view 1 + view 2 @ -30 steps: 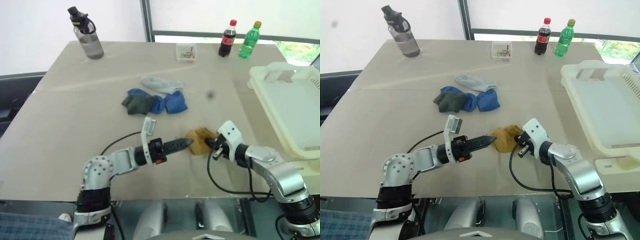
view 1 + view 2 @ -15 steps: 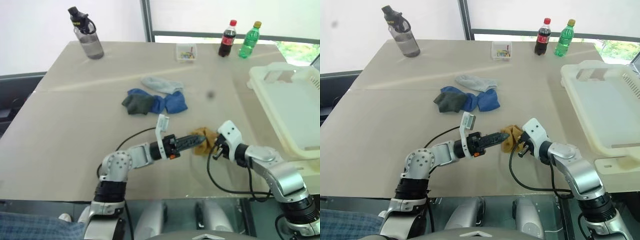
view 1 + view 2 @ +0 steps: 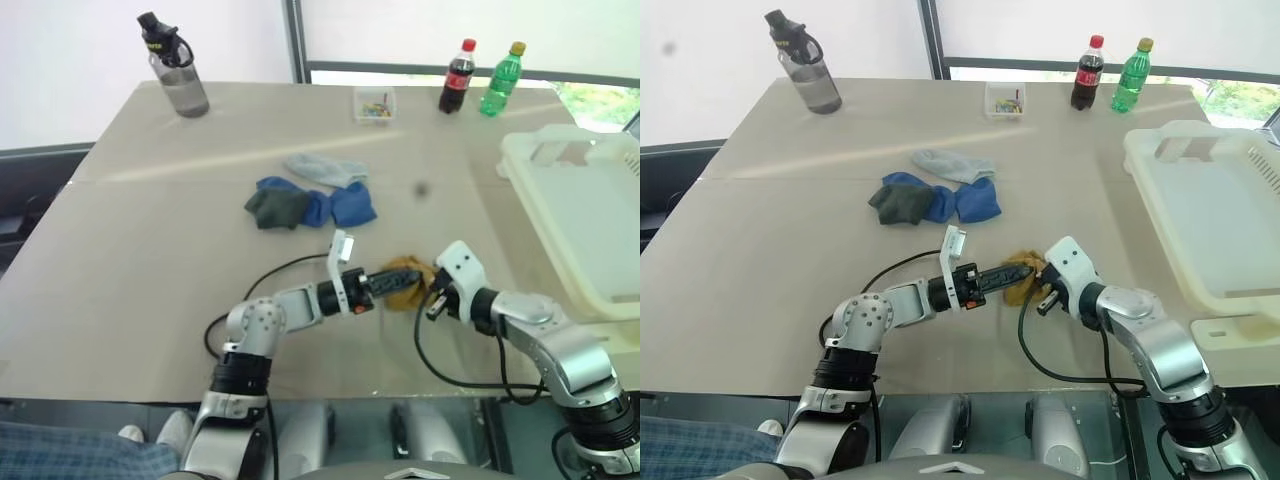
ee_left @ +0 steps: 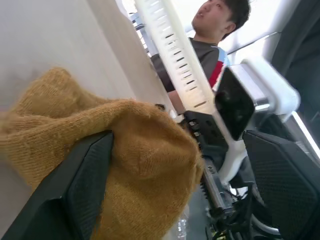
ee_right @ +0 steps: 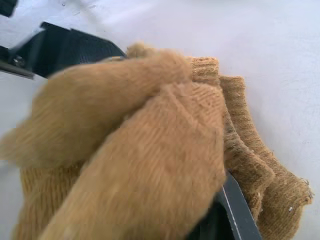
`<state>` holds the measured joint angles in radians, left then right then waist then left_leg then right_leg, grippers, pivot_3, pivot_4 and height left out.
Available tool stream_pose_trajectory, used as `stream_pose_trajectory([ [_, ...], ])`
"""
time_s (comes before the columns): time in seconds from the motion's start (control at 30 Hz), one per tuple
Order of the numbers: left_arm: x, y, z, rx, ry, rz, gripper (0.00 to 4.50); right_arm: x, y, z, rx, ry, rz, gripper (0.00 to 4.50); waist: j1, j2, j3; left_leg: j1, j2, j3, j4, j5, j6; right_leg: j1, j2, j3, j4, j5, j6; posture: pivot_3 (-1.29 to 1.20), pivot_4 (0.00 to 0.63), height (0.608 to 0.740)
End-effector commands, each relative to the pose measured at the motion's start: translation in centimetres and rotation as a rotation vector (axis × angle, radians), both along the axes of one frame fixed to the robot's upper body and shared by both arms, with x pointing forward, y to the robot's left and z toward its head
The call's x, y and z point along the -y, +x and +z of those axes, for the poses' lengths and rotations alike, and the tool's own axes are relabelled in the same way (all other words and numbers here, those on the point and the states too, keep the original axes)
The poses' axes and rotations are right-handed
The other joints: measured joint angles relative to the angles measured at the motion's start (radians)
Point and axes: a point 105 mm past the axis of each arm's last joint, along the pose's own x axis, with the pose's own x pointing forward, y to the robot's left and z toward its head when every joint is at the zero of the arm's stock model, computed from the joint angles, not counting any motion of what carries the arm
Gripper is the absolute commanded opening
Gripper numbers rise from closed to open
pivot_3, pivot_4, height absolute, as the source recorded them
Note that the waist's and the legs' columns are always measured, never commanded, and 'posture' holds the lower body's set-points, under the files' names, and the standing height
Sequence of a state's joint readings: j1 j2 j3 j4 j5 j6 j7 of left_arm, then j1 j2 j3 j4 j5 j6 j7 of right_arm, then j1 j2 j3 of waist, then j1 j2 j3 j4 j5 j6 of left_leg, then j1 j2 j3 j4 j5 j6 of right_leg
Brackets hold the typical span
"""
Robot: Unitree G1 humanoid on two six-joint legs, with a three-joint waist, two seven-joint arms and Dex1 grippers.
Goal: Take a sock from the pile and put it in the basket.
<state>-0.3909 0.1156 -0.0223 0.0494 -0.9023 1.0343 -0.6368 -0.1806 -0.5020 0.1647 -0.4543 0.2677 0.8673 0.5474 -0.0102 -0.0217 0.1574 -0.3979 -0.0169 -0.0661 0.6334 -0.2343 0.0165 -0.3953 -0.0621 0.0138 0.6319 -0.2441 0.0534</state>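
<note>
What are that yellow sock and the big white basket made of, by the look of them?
The mustard sock looks like soft knitted yarn: ribbed cuff, fuzzy matte surface. The basket looks like hard moulded plastic: smooth cream walls, slotted sides, cut-out handles.

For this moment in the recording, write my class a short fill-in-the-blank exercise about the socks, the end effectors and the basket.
1. The right end effector is shut on a sock whose colour is ____.
2. The left end effector has its fingers ____ around that sock.
3. The basket holds ____ socks so far.
4. Beside the red-labelled bottle stands a bottle coloured ____.

Missing words: mustard yellow; open; no; green
</note>
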Motion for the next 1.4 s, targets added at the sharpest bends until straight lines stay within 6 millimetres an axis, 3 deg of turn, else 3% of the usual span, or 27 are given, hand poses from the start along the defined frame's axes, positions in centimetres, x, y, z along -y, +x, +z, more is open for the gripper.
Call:
stream_pose_trajectory([
  [0.03,0.4,0.3,0.2,0.022,0.009,-0.001,4.39,0.0,-0.8,1.5,-0.003,0.038,0.019,0.00,0.001,0.000,0.001,-0.001,0.000,0.000,0.000,0.000,0.000,-0.001,0.000,0.000,0.000,0.000,0.000,0.00,0.150,0.740],
  [0.43,0.4,0.7,0.1,0.019,0.004,0.005,4.39,3.5,0.0,6.7,0.066,0.196,-0.095,0.00,0.004,0.003,0.005,-0.002,-0.003,-0.001,0.000,0.000,0.000,-0.001,-0.001,0.000,0.001,0.000,0.000,0.00,0.150,0.740],
  [0.67,0.3,1.0,0.3,0.006,-0.028,0.009,4.39,2.6,-1.1,6.6,0.005,0.292,-0.074,0.00,0.003,0.004,0.005,-0.002,-0.003,-0.001,0.001,0.000,0.000,-0.001,-0.001,0.000,0.003,0.000,0.000,0.00,0.150,0.740],
  [0.83,0.0,1.1,0.2,-0.008,-0.039,0.015,4.50,2.5,-1.6,6.3,-0.050,0.354,-0.077,1.60,0.003,0.004,0.005,-0.002,-0.003,-0.001,0.002,0.000,0.000,-0.001,-0.001,0.000,0.004,0.000,0.000,0.00,0.150,0.740],
  [1.03,0.0,1.2,0.3,-0.018,-0.062,0.016,4.50,2.3,-2.0,5.9,-0.091,0.347,-0.072,4.36,0.002,0.004,0.005,-0.001,-0.003,0.000,0.003,0.000,0.000,-0.002,-0.001,0.001,0.006,0.000,0.000,0.00,0.150,0.740],
  [1.4,-1.2,1.4,0.2,-0.080,-0.186,0.013,4.50,1.0,-0.5,3.9,-0.150,0.306,-0.163,4.44,-0.002,0.004,0.005,-0.001,-0.004,0.001,0.003,0.000,0.000,-0.003,-0.001,0.002,0.009,0.000,0.000,0.00,0.150,0.740],
])
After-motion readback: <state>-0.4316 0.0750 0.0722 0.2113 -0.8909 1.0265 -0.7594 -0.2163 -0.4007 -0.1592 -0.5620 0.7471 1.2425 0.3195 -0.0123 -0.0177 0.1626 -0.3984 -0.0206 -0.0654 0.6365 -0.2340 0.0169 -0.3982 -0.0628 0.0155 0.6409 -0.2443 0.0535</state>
